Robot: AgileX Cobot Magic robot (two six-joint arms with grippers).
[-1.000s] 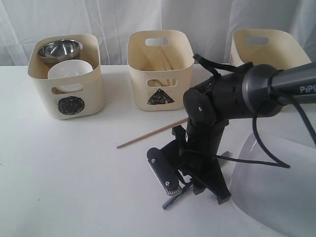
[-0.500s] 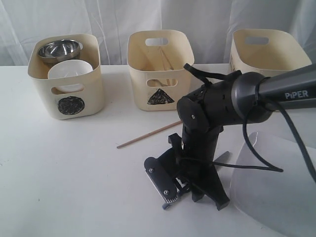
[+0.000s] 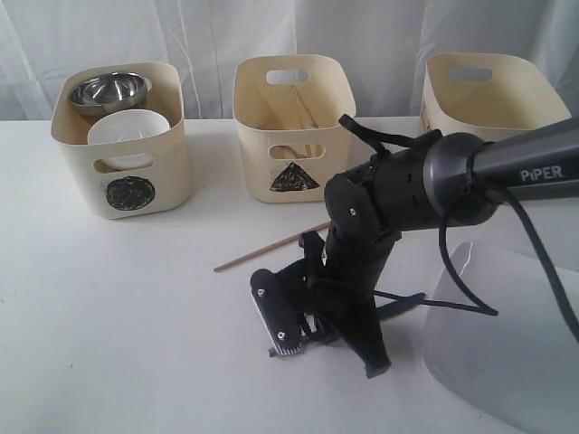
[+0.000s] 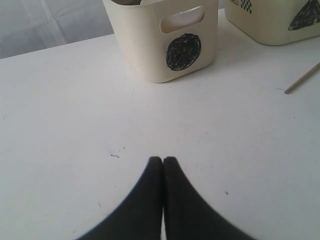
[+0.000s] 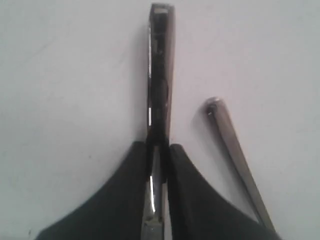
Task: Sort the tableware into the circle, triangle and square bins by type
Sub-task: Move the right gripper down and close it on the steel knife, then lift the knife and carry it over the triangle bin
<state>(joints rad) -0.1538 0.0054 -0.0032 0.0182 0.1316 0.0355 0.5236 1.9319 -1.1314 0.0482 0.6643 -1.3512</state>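
Observation:
My right gripper point(image 5: 160, 147) is shut on the flat handle of a steel cutlery piece point(image 5: 161, 75) lying on the white table; which kind it is I cannot tell. A second steel handle point(image 5: 235, 155) lies just beside it. In the exterior view the right gripper point(image 3: 321, 348) points down at the table's front middle. A wooden chopstick point(image 3: 271, 246) lies just behind it. The circle bin point(image 3: 127, 172) holds a steel bowl point(image 3: 109, 90) and a small white bowl point(image 3: 127, 131). The triangle bin point(image 3: 294, 145) stands in the middle. My left gripper point(image 4: 163, 160) is shut on nothing.
A third cream bin point(image 3: 488, 90) stands at the back right, its mark hidden. A large white plate point(image 3: 507, 353) lies at the front right, close to the right arm. The left wrist view shows the circle bin point(image 4: 165, 45), the triangle bin point(image 4: 280, 20) and the chopstick point(image 4: 302, 79).
The right gripper has shifted a little to the left and its jaws have shut on the steel handle. The left gripper has stayed shut.

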